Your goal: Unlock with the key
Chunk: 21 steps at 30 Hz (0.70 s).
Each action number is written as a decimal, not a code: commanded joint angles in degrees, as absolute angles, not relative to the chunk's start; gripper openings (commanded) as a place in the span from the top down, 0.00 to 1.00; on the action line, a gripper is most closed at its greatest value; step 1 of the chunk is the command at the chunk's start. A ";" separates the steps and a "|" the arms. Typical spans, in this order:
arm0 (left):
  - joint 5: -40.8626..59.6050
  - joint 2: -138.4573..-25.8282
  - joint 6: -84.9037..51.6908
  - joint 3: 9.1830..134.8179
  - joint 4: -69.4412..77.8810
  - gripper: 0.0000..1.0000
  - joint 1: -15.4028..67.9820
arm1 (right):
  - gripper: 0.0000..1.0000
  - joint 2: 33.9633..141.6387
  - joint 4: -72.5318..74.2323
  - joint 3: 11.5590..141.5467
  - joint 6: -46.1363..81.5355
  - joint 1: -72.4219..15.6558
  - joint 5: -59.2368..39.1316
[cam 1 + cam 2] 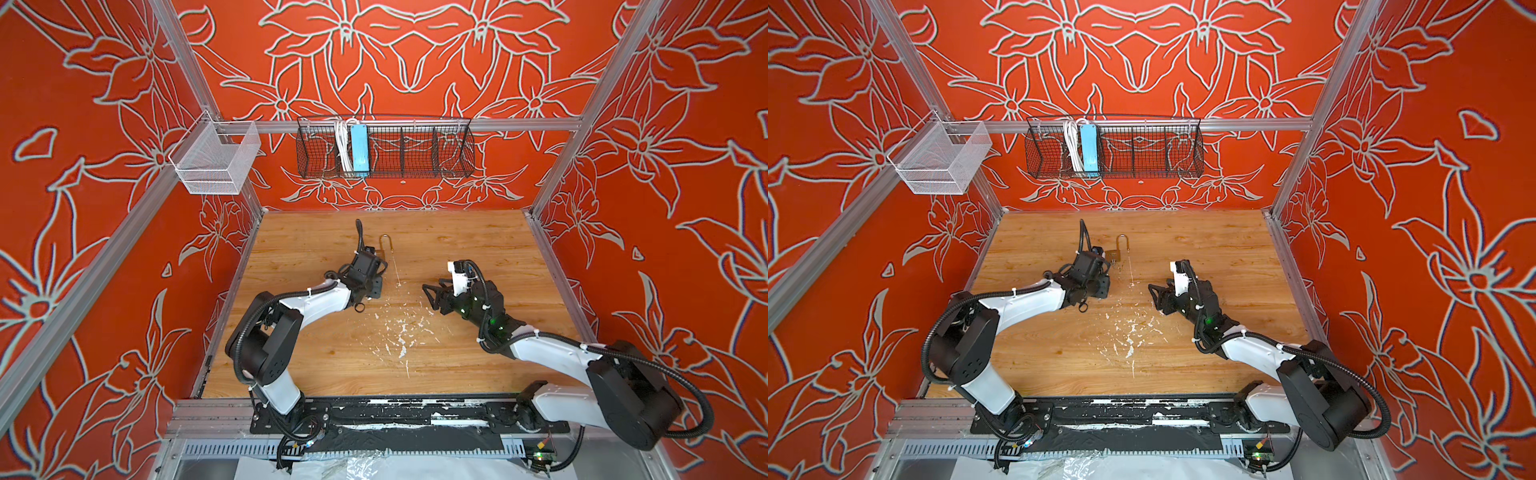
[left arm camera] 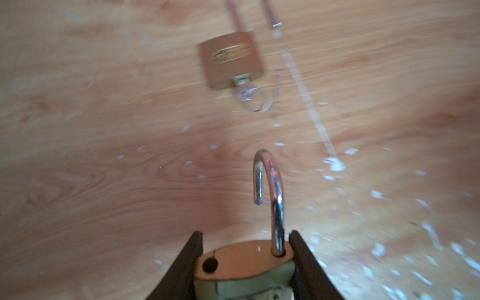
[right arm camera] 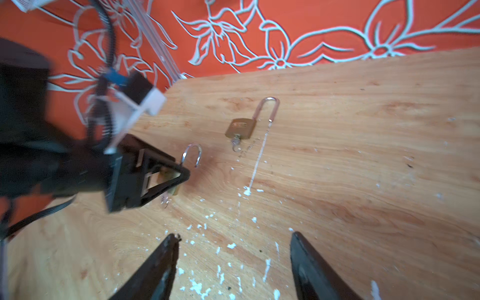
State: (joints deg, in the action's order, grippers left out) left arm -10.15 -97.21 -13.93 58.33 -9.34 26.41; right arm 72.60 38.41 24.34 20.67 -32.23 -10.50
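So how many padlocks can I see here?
2. One brass padlock, shackle open, is clamped in the left gripper. The long-shackled padlock lies on the wooden table just beyond it, a key in its base. I see none hidden.

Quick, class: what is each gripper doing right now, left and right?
Left gripper: closed on a padlock.
Right gripper: open, holding nothing.

Brass padlock [image 2: 244, 261], shackle [image 2: 277, 207] open
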 commanded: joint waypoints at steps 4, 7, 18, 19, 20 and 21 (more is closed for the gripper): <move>-5.79 -105.07 -12.65 70.71 -18.06 1.00 21.16 | 0.18 73.50 45.68 22.76 19.82 -32.30 -13.58; -4.93 -109.18 -13.18 75.95 -20.09 1.00 18.55 | 0.12 73.98 45.83 22.98 19.77 -32.26 -13.93; -6.84 -122.95 -14.15 92.81 -32.43 1.00 11.62 | 0.02 76.11 49.13 22.77 20.65 -32.26 -15.04; -6.41 -123.39 -14.80 92.98 -32.78 1.00 10.99 | 0.02 76.11 49.28 22.72 20.57 -32.26 -14.95; -5.93 -123.64 -15.47 92.99 -32.93 1.00 10.29 | 0.02 76.11 49.16 22.70 20.43 -32.26 -14.87; -5.51 -123.94 -16.17 92.99 -33.17 1.00 9.75 | 0.02 76.04 49.07 22.76 20.33 -32.29 -14.77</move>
State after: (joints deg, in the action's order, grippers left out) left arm -6.46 -122.54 -14.17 91.98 -28.88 11.68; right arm 75.75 46.96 23.49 20.16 -32.23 -14.02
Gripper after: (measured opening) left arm 0.475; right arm 0.978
